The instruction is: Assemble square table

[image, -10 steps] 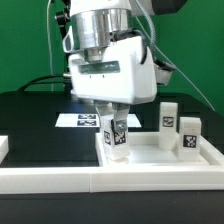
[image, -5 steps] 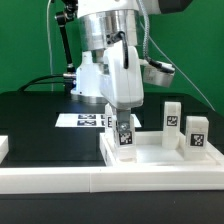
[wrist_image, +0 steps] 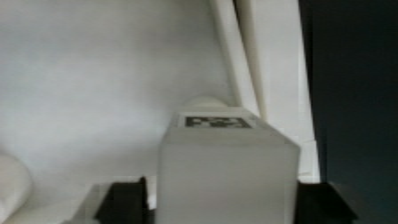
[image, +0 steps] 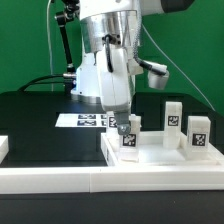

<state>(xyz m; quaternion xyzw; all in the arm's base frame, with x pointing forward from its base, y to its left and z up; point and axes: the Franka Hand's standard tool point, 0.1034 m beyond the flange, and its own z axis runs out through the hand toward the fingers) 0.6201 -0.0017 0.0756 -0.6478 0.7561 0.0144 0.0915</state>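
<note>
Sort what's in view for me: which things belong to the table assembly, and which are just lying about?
Job:
- square table top, white tray with a raised rim
- leg at the gripper, standing in the tray
- two more tagged legs standing on the exterior view's right

Not part of it:
- marker board, flat on the black table
- long white rail along the front edge

Exterior view faces tabletop low, near; wrist view looks down leg [wrist_image: 222, 170]

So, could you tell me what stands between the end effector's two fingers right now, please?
A white leg with a black-and-white tag stands upright between the end effector's fingers, over the tray-like table top; the wrist view shows it best.
</note>
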